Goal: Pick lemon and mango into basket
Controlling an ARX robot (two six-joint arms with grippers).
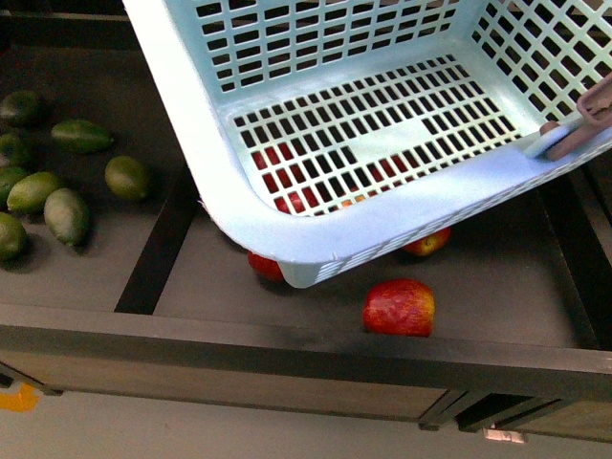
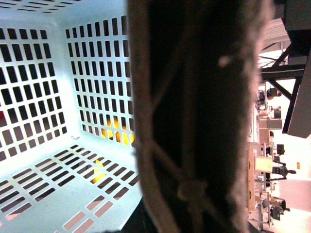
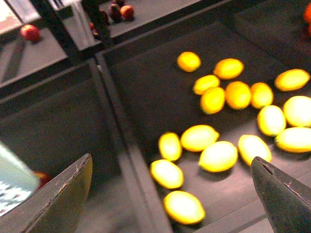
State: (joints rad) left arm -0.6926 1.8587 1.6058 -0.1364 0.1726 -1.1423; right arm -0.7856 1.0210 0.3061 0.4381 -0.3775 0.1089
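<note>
Plainly, right gripper [image 3: 169,162] wide apart over the lemons [image 3: 218,156], touching none; left gripper untellable.

The basket [image 1: 191,124], pale aqua plastic with slotted walls and floor, hangs tilted in the air at the middle and right of the scene. Its near-left corner dips lowest, and its open top faces near and upward. A brownish-mauve swing handle [image 1: 595,107] shows at its right rim. The lemons [image 3: 218,156], small bright-yellow ovals, lie loosely scattered on the dark floor of one compartment, some touching. No mango can be told for certain.
</note>
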